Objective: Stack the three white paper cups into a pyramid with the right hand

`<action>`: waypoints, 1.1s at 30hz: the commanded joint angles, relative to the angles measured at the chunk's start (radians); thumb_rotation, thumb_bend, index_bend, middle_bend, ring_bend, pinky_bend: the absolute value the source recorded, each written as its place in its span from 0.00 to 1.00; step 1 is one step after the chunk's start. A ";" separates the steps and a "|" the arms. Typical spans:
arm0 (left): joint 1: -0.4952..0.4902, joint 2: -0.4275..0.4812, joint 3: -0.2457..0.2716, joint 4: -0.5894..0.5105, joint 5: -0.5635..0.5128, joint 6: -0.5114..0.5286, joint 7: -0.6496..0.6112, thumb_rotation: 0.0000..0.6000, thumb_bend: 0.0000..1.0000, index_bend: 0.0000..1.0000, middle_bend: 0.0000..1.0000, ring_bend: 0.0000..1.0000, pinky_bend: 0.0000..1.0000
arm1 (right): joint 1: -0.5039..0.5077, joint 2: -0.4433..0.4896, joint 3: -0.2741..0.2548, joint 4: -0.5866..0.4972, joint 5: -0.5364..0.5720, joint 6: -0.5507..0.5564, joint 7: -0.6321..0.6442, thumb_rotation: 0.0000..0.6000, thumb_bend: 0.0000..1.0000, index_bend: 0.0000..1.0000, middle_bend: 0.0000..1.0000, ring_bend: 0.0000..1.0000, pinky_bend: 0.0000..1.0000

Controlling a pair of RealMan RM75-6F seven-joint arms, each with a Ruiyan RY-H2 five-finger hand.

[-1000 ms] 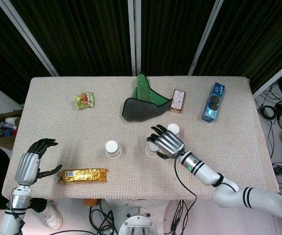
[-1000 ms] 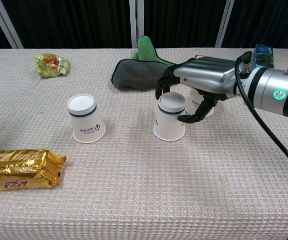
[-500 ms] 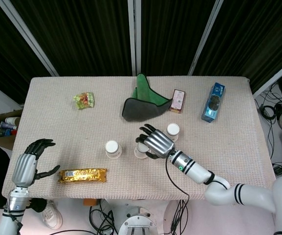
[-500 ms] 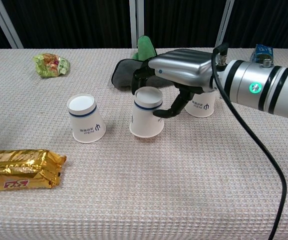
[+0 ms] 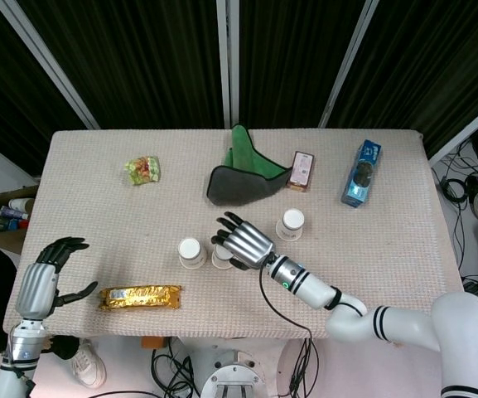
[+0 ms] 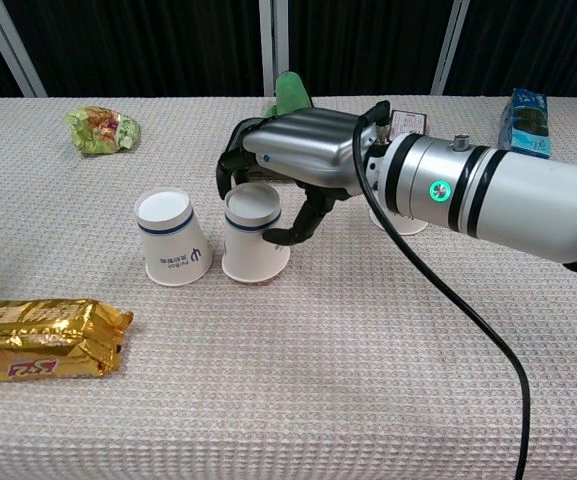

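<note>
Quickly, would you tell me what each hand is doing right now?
Left hand: open, holding nothing.
Right hand: grips the middle paper cup.

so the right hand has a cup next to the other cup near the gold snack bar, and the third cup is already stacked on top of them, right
Not quite. The right hand does hold a cup beside the other cup near the gold snack bar, but the third cup is not stacked. The head view shows it standing on the table on its own, off to the right hand's far side.
</note>
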 commanded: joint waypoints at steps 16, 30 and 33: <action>0.005 -0.004 -0.001 0.016 0.001 -0.001 -0.016 1.00 0.15 0.28 0.23 0.17 0.21 | 0.023 -0.048 -0.014 0.044 -0.003 0.022 0.017 1.00 0.35 0.40 0.41 0.10 0.13; 0.009 -0.008 -0.002 0.027 0.002 0.000 -0.033 1.00 0.15 0.28 0.23 0.17 0.21 | 0.033 -0.060 -0.021 0.063 0.005 0.022 0.021 1.00 0.35 0.40 0.38 0.10 0.12; 0.009 -0.008 -0.002 0.028 0.002 0.000 -0.035 1.00 0.15 0.28 0.23 0.17 0.21 | 0.036 -0.061 -0.021 0.068 0.008 0.018 0.023 1.00 0.35 0.40 0.38 0.10 0.11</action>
